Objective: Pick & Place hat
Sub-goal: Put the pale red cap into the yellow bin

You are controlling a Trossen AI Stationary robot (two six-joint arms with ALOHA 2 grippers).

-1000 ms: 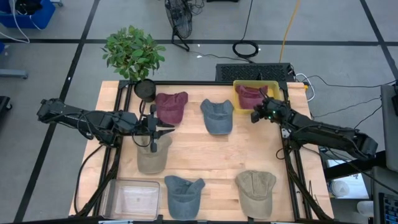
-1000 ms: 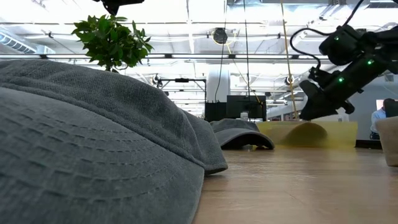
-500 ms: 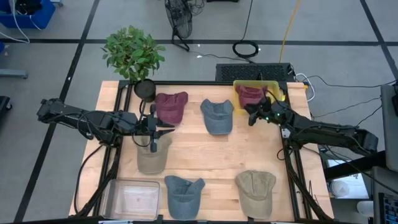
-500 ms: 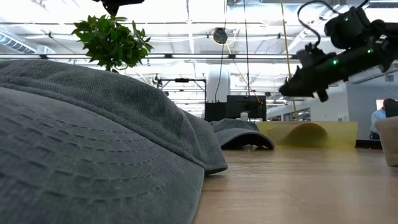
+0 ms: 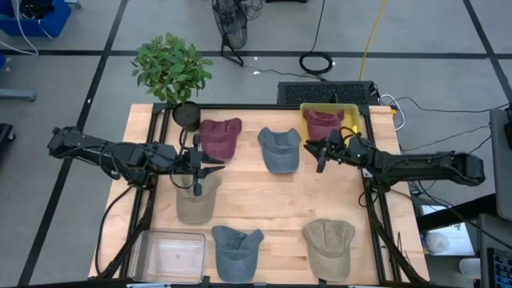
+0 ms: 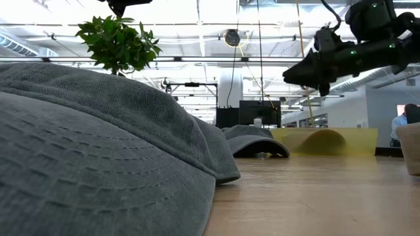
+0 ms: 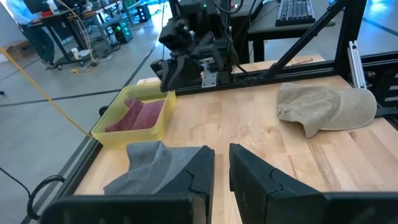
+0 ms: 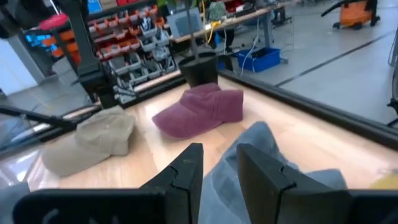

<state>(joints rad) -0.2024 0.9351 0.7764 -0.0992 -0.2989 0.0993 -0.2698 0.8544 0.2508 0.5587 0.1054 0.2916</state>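
Note:
Several caps lie on the wooden table [image 5: 264,200]. A maroon hat [image 5: 323,122] rests in the yellow bin [image 5: 352,112] at the far right. A grey-blue hat [image 5: 279,148] lies crown up beside the bin. My right gripper [image 5: 320,152] hovers level between that hat and the bin, well above the table [image 6: 295,71], open and with nothing between its fingers [image 8: 219,165]. My left gripper [image 7: 222,168] hangs above the tan hat [image 5: 196,198] at the left. Its fingers are nearly together, with only a thin slit between them and nothing in it.
Another maroon hat [image 5: 220,138] lies at the far left beside a potted plant [image 5: 170,68]. A grey-blue hat [image 5: 237,250] and a tan hat [image 5: 330,246] lie near the front edge. A clear bin [image 5: 170,254] stands at the front left corner.
My right gripper has drawn away from the yellow bin toward the grey-blue hat, risen, and tipped up from pointing down to pointing level. The maroon hat stays in the bin.

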